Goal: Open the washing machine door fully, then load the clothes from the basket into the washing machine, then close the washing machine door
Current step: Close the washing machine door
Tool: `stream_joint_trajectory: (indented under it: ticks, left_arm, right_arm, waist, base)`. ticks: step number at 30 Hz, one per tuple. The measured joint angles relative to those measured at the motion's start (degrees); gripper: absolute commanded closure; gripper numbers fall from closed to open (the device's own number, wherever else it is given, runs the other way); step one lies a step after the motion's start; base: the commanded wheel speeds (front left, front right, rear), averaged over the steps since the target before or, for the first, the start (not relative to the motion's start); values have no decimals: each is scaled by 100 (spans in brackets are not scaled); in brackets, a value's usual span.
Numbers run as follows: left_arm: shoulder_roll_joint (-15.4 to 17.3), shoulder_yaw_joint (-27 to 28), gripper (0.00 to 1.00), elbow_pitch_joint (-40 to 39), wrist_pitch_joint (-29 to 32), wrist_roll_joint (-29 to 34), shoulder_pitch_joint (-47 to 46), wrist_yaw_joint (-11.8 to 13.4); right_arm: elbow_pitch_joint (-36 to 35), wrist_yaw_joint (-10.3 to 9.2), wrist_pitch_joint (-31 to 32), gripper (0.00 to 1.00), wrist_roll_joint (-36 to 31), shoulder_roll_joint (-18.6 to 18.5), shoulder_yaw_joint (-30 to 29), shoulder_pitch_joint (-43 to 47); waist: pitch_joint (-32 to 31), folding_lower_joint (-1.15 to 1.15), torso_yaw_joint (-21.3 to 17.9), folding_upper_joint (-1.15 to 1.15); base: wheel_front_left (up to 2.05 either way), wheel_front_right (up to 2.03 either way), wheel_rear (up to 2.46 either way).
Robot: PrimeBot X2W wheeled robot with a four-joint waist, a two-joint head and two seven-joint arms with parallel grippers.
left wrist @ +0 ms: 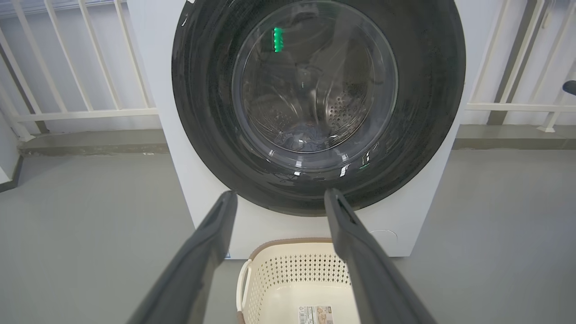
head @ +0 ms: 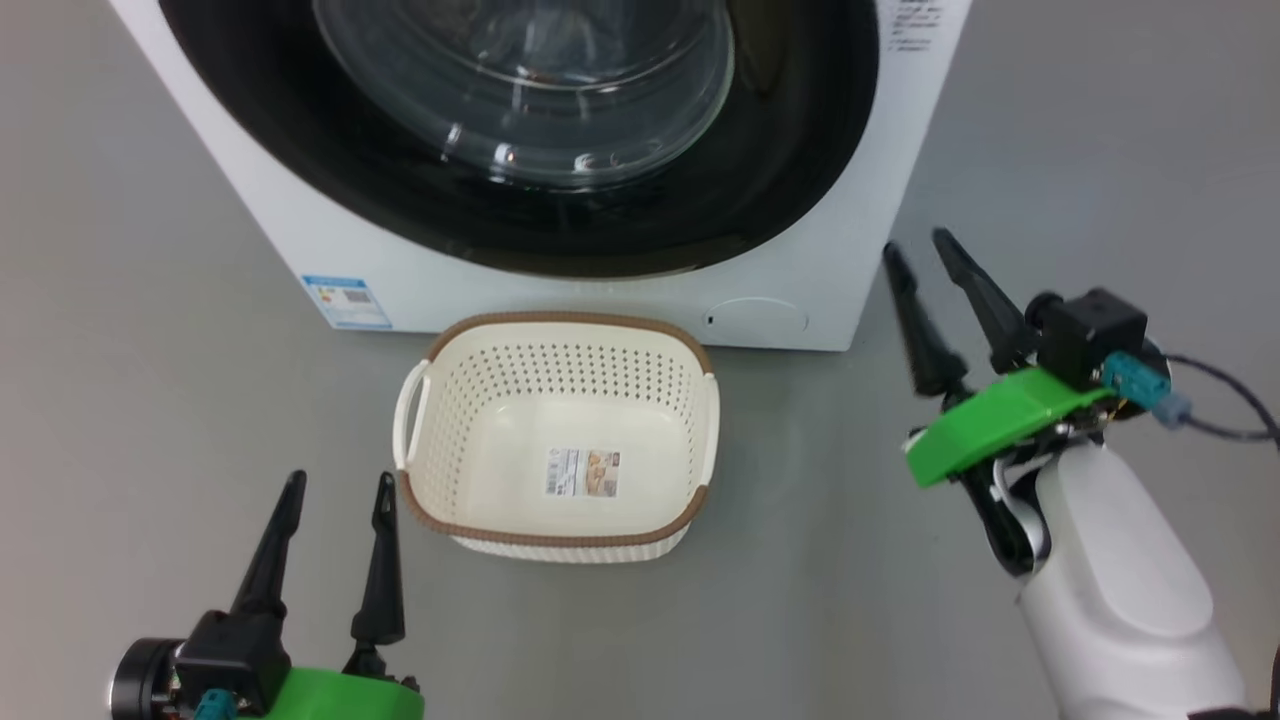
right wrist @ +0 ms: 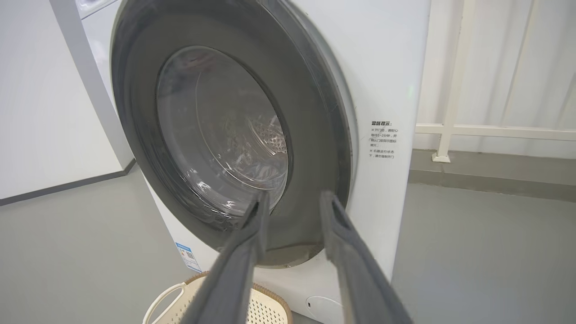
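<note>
right gripper (head: 915,243): fingers apart, empty, off machine's (head: 620,290) right corner
left gripper (head: 340,480): wide apart, empty, near basket (head: 570,320)
basket: empty
clothes (left wrist: 306,135): in drum, behind glass
door (head: 800,150): looks shut; we'd check it's flush and press the rim squarely if not

Head overhead, wrists low (door (head: 520,100) shared)

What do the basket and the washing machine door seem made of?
The basket looks like moulded plastic, matte cream, given its regular punched holes; the brown rim imitates weave. The washing machine door has a glossy black rim, probably plastic, and a see-through centre, likely glass.
</note>
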Motion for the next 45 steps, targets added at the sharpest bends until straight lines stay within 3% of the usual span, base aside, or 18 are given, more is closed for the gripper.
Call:
stream_joint_trajectory:
  ticks: [10,25,32,45]
  left_arm:
    - [124,-35,0,37,82,0,225,0]
    - [200,-43,0,8,203,-20,549,54]
    - [240,-70,0,-52,286,-36,629,89]
    - [281,-93,0,-111,310,-37,671,175]
  right_arm:
    - [-732,0,12,0,-19,103,-289,1120]
    - [-2146,-1,617,0,-296,311,-947,2949]
    - [-2631,-1,832,0,-314,367,-1032,3300]
    - [-2827,-1,918,0,-313,381,-1109,3318]
  waist:
    - [-429,0,-316,0]
    - [-893,0,-648,0]
    - [-969,0,-703,0]
    - [-968,0,-673,0]
  base:
    - [0,0,0]
    - [0,0,0]
    - [0,0,0]
    - [0,0,0]
